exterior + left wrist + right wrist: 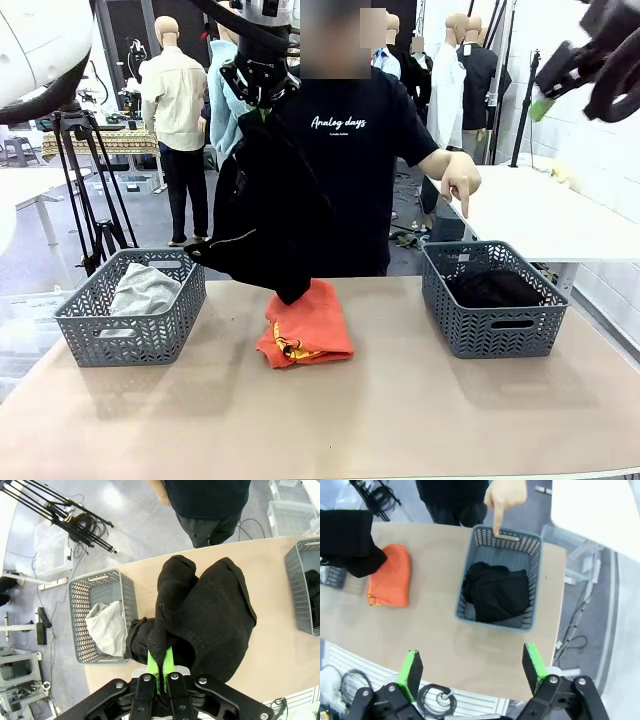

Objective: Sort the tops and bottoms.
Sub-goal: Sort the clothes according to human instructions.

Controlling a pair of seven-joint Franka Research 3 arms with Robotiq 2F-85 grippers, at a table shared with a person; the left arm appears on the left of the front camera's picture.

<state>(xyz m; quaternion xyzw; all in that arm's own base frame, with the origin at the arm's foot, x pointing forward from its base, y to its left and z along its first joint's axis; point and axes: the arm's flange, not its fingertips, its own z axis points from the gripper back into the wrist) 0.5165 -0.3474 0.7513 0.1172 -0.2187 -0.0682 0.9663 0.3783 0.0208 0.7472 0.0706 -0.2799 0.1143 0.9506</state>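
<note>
Left end effector (161, 667) clamped on black bottoms (265, 215): crumpled, plain, hanging long-axis vertical, low end pointing down at the orange-red top (308, 325) lying on the bench (400, 420). Right end effector (471, 655) jaws wide, empty, high above the right basket (497, 335).

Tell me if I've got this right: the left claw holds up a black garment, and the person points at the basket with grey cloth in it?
Not quite. The left claw does hold the black garment, but the person's hand points at the basket holding black cloth, as the right wrist view shows.
</note>
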